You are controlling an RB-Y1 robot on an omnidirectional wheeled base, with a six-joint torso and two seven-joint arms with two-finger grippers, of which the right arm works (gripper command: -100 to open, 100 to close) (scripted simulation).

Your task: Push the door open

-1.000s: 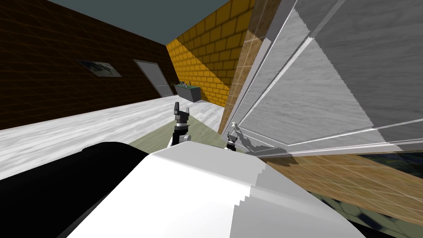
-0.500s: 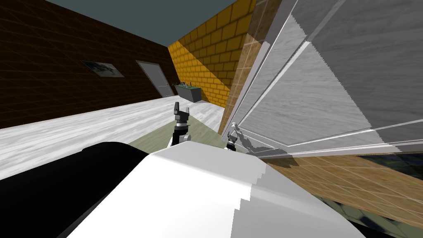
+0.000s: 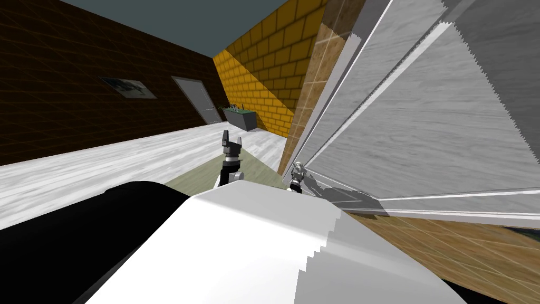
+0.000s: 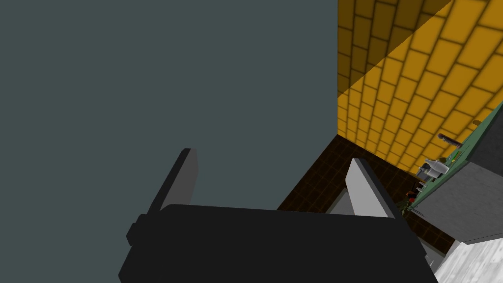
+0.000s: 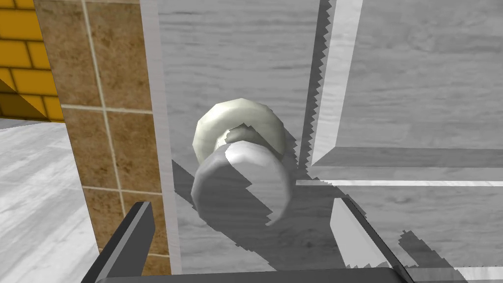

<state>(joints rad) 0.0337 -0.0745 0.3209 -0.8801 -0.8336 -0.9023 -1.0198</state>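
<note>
The grey panelled door (image 3: 422, 121) rises close on my right, set in a pale frame (image 5: 156, 98) beside a brown tiled wall (image 5: 105, 73). Its round whitish knob (image 5: 240, 184) juts from a pale rosette (image 5: 240, 125) near the door's edge. My right gripper (image 5: 241, 206) is open, one finger on each side of the knob, which sits just ahead of the tips without touching them. In the head view this gripper (image 3: 296, 178) stands right at the knob (image 3: 299, 168). My left gripper (image 3: 232, 138) points upward in front of my chest, open and empty (image 4: 272, 162).
A pale wood floor (image 3: 105, 163) stretches away on the left to a dark brick wall with a shut grey door (image 3: 196, 100). A grey counter (image 3: 241, 117) stands against the yellow brick wall (image 3: 263, 63) ahead. Brown wall tiles (image 3: 448, 248) flank the near door.
The panelled door is still shut, its lower edge now sitting lower at the right of the head view. My right gripper stays by the knob; the left arm has not moved.
</note>
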